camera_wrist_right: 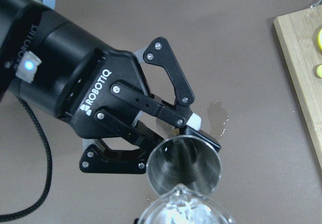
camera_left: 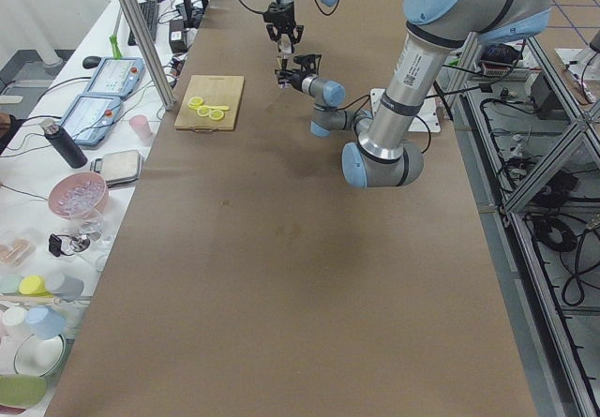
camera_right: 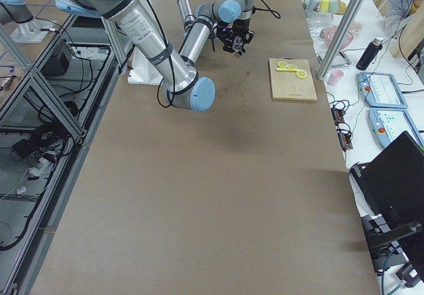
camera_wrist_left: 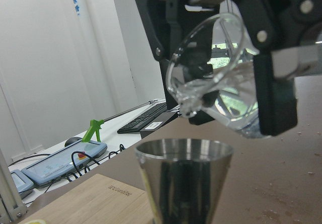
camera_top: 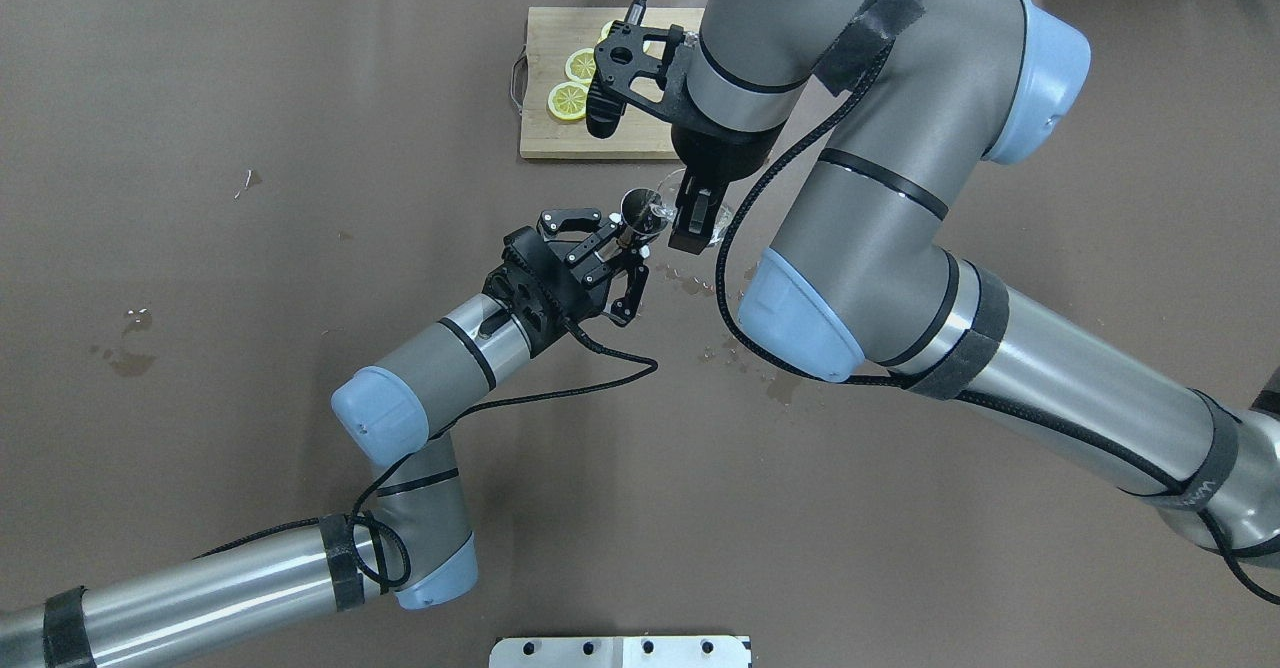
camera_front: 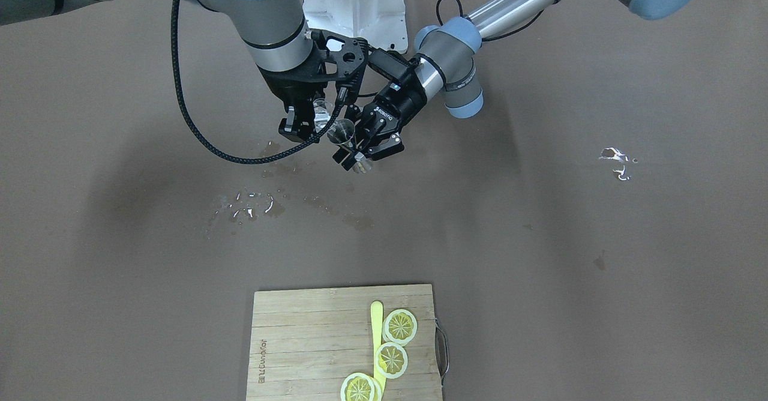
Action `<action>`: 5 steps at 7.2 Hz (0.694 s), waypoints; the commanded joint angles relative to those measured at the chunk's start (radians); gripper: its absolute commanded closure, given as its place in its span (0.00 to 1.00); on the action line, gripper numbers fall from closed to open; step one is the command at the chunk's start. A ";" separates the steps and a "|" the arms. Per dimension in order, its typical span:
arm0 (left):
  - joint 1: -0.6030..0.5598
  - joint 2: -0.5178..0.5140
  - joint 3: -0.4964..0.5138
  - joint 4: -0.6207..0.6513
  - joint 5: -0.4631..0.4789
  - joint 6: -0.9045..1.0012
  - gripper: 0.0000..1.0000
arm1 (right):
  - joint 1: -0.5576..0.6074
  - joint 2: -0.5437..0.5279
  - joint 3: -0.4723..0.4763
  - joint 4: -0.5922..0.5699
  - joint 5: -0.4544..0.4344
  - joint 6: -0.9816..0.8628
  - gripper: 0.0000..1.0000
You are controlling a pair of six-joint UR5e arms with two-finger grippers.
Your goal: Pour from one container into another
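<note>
Steel jigger [camera_top: 632, 210] is up in the air, just above the middle of the overhead view. Starting from the left, the left gripper [camera_top: 622, 246] reaches in from the lower left. Its two fingers are closed tight on the thin waist of the jigger. It holds the jigger straight up with the open mouth on top, I think so it can catch what comes down. Just to the right, the glass tumbler [camera_top: 662, 200] is tipped over. Its lip hangs right over the mouth of the jigger, very near but not touching in the left wrist view. That is how you pour. I cannot tell if any water is running out. Further right, the right gripper [camera_top: 693, 216] comes down from the top and pinches the tumbler by its sides, so the mouth is free. Below and to the right, wet spots [camera_top: 745, 356] lie on the brown table [camera_top: 300, 148], so spills look easy here
</note>
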 commanded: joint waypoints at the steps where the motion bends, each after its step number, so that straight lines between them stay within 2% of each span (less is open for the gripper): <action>1: 0.000 0.000 -0.001 0.001 0.000 0.000 1.00 | 0.000 0.013 -0.003 -0.028 0.000 0.000 1.00; 5: 0.000 0.000 -0.001 0.001 0.000 0.000 1.00 | -0.001 0.042 -0.023 -0.087 -0.019 0.000 1.00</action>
